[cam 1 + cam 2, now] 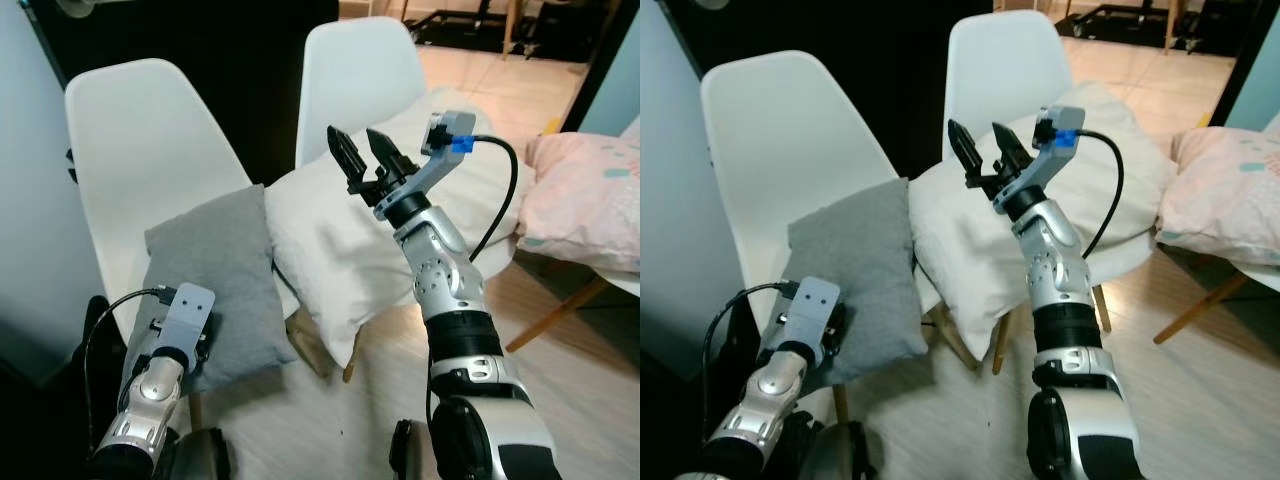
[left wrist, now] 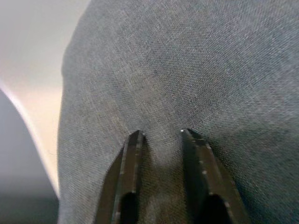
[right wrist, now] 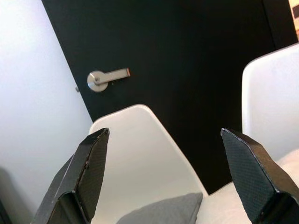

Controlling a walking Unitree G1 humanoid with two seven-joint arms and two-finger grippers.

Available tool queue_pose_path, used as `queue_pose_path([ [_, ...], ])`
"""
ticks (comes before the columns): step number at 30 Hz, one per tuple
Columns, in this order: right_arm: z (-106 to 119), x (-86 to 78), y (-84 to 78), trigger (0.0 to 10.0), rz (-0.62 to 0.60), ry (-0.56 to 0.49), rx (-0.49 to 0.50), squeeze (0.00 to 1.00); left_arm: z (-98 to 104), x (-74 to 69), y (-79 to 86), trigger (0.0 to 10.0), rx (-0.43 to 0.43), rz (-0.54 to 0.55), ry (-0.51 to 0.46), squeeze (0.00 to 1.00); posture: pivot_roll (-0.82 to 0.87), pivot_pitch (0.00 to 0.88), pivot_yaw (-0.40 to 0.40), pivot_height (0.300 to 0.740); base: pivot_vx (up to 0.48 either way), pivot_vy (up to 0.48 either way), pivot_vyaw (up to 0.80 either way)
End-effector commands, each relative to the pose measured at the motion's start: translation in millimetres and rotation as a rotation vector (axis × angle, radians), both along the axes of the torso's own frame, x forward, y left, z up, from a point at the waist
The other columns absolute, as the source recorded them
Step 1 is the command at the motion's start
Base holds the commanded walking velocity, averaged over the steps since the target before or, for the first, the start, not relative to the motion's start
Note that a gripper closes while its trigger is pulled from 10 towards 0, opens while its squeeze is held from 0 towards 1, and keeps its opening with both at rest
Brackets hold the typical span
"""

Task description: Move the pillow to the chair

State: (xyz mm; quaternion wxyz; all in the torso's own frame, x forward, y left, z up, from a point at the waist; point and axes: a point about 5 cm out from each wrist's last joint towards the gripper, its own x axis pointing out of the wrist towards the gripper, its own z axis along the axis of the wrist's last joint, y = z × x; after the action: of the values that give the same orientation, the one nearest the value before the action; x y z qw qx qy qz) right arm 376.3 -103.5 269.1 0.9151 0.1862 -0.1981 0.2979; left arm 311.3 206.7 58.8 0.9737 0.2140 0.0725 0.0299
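A grey pillow (image 1: 215,280) lies tilted on the seat of the left white chair (image 1: 140,140), leaning against its back. My left gripper (image 2: 161,134) is at the pillow's near lower edge, its two fingers slightly apart against the grey fabric (image 2: 187,70), not pinching it. In the eye views its wrist (image 1: 180,320) covers the fingers. My right gripper (image 1: 365,145) is raised above a large white pillow (image 1: 340,240) on the right white chair (image 1: 360,70). It stands wide open and holds nothing.
A pink pillow (image 1: 585,195) rests on another seat with wooden legs at the far right. A black door (image 1: 240,60) with a metal handle (image 3: 105,78) stands behind the chairs. Pale wooden floor (image 1: 330,420) lies in front.
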Motion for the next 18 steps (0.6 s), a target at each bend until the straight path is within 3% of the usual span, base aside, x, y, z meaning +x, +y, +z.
queue_pose_path([
  [1, -1.5, -3.6, 7.6, 10.0, 0.032, 0.014, 0.002, 0.00, -13.9, -9.5, 20.9, 0.0, 0.065, 0.075, 0.078, 0.00, 0.14, 0.077, 0.012, 0.440, 0.000, 0.000, 0.00],
  [7, -0.9, -10.4, 16.2, 10.0, 0.062, 0.021, 0.005, 0.00, -6.5, -7.3, 42.2, 0.0, 0.206, 0.143, 0.065, 0.00, 0.14, 0.081, 0.017, 0.440, 0.000, 0.000, 0.00],
  [9, -5.9, -15.8, 24.6, 10.0, 0.093, 0.038, -0.003, 0.00, 13.0, -1.5, 56.9, 0.0, 0.342, 0.185, 0.004, 0.00, 0.15, 0.082, 0.015, 0.440, 0.000, 0.000, 0.00],
  [11, -8.0, -17.9, 27.9, 10.0, 0.106, 0.044, -0.009, 0.00, 20.8, 0.3, 62.2, 0.0, 0.380, 0.208, -0.022, 0.00, 0.15, 0.083, 0.015, 0.440, 0.000, 0.000, 0.00],
  [12, -15.2, -22.0, 35.7, 10.0, 0.131, 0.062, -0.028, 0.00, 37.9, 2.6, 71.2, 0.0, 0.480, 0.240, -0.077, 0.00, 0.16, 0.084, 0.011, 0.440, 0.000, 0.000, 0.00],
  [15, -23.5, -25.8, 45.1, 10.0, 0.159, 0.080, -0.058, 0.00, 54.4, 1.9, 81.4, 0.0, 0.513, 0.300, -0.129, 0.00, 0.17, 0.084, 0.006, 0.440, 0.000, 0.000, 0.00],
  [18, -25.5, -27.1, 47.5, 10.0, 0.166, 0.085, -0.066, 0.00, 58.5, 1.5, 84.2, 0.0, 0.519, 0.318, -0.144, 0.00, 0.17, 0.084, 0.006, 0.440, 0.000, 0.000, 0.00],
])
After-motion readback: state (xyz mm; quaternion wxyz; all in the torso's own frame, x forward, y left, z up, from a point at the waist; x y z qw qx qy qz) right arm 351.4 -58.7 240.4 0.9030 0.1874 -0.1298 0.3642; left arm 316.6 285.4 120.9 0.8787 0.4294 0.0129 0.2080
